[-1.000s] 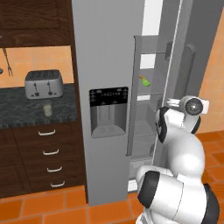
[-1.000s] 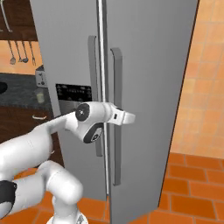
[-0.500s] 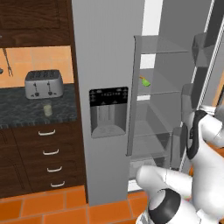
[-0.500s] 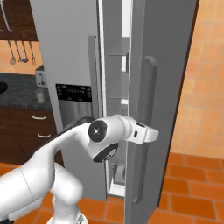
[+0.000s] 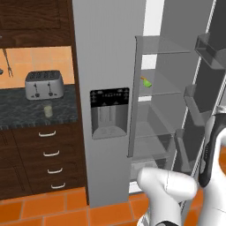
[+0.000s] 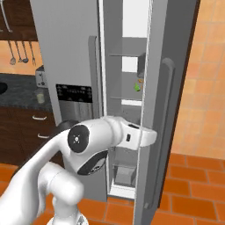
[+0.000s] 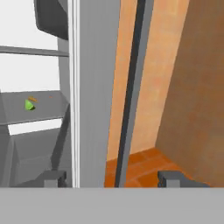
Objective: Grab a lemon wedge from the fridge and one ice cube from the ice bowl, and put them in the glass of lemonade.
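Observation:
The fridge (image 5: 108, 66) stands with its right door (image 6: 169, 101) swung open. On a middle shelf lies the lemon wedge (image 5: 147, 83) (image 6: 137, 87) (image 7: 29, 105), small and bright green, beside a thin orange sliver (image 7: 33, 99). My gripper (image 7: 113, 179) (image 6: 151, 137) is open at the door's free edge. That edge (image 7: 94, 87) stands between the two fingertips (image 7: 54, 178), which hold nothing. The glass of lemonade (image 5: 47, 110) (image 6: 40, 97) stands on the dark counter in front of the toaster. The ice bowl shows as a black sliver (image 6: 1, 88) at the frame's left edge. The ice cube is out of view.
A steel toaster (image 5: 43, 84) sits on the counter (image 5: 22, 112) above dark drawers (image 5: 50, 154). The open door carries shelf bins (image 5: 196, 103) on its inner side. An orange wall (image 6: 206, 74) stands right of the door, and the floor is orange tile (image 6: 193, 193).
The right fridge door has swung from partly open to wider open, baring more of the shelves. My hand travelled out with it, and the fingers now stand apart.

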Controlling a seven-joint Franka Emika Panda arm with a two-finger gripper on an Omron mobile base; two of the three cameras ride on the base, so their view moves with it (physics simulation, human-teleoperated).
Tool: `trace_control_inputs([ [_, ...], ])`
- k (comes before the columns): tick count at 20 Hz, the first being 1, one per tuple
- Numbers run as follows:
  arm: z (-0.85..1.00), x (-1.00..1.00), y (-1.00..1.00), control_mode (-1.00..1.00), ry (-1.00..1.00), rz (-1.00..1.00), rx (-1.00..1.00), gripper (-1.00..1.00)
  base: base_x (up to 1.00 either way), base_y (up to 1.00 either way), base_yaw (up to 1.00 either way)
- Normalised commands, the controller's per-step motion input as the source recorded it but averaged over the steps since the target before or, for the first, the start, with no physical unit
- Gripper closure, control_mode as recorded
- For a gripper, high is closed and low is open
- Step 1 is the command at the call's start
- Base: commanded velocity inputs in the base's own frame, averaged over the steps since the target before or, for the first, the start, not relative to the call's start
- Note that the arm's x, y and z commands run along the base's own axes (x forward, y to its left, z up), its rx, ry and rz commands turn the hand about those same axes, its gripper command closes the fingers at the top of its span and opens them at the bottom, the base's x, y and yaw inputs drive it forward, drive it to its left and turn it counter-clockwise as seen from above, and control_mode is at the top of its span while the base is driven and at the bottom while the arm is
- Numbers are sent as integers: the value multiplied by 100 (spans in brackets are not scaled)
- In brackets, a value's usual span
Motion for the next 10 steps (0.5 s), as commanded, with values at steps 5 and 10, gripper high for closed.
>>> trace_control_inputs([
  [5, 31, 0, 92, -100, 0, 0, -23, -100, 0, 0, 0],
  [10, 11, 11, 60, -100, 5, -2, -24, -100, 0, 0, 0],
])
